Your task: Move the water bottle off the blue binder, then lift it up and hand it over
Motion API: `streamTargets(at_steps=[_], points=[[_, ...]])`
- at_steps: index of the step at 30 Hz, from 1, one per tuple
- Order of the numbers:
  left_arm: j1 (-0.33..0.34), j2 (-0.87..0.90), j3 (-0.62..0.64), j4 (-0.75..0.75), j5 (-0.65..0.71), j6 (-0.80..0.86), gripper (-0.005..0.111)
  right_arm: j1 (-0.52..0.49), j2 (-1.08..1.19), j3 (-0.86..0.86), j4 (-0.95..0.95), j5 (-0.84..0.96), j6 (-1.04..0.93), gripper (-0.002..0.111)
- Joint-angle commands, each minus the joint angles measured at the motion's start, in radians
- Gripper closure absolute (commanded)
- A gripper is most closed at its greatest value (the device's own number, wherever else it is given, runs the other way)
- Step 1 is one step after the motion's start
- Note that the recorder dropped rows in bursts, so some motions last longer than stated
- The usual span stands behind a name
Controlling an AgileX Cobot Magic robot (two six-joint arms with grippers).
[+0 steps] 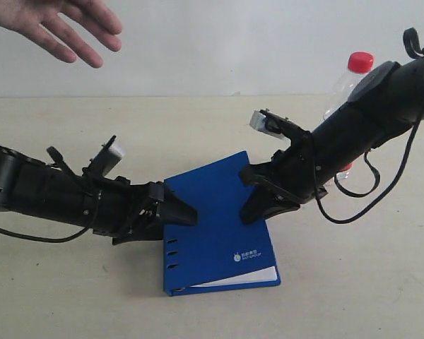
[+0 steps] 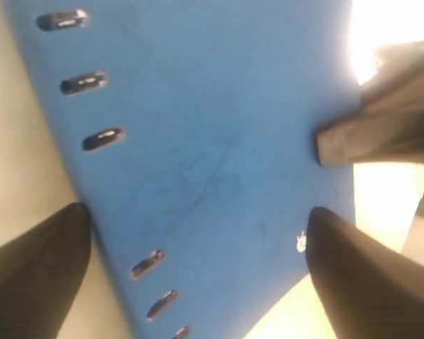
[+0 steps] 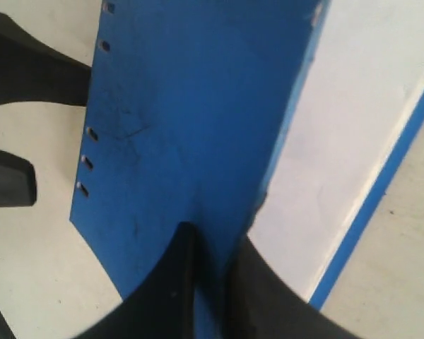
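The water bottle (image 1: 346,83), clear with a red cap, stands upright on the desk (image 1: 353,289) beyond the far right corner of the blue binder (image 1: 212,236). It is off the binder and mostly hidden behind the right arm. The binder lies on the desk between the two arms.

The right tool (image 3: 212,239) is pinched shut on the edge of the binder's cover. That cover stands away from the white pages (image 3: 339,134) beneath. The left tool (image 2: 194,229) is spread wide at the binder's spine side, holding nothing. Whether it touches the binder cannot be told. A person's open hand (image 1: 56,25) hovers well above the binder's far left.

The main risk appears to be the grip. It seems to hold only the thin cover, so a lift could swing the binder open, or the edge could slip free. The left tool gives no support unless it closes. The bottle is near the right arm, so a sweep of that arm could topple it.
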Motion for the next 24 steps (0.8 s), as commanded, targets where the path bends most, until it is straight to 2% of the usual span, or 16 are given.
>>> streamTargets(at_steps=[1, 4, 9, 18, 24], points=[[-0.008, -0.009, -0.001, -0.053, 0.163, 0.115, 0.03, 0.0, -0.002, 0.0, -0.062, -0.012, -0.033, 0.108], [-0.008, -0.009, -0.001, -0.053, 0.195, 0.128, 0.03, 0.0, 0.021, 0.0, -0.124, -0.036, 0.093, 0.108], [-0.008, -0.009, -0.001, -0.053, 0.412, 0.267, 0.03, 0.0, 0.104, 0.0, -0.173, 0.003, 0.157, 0.108], [-0.008, -0.009, -0.001, -0.053, 0.412, 0.309, 0.03, 0.0, 0.164, 0.0, -0.169, 0.061, 0.067, 0.108], [-0.008, -0.009, -0.001, -0.053, 0.233, 0.184, 0.03, 0.0, 0.159, 0.0, -0.149, 0.155, 0.008, 0.108]])
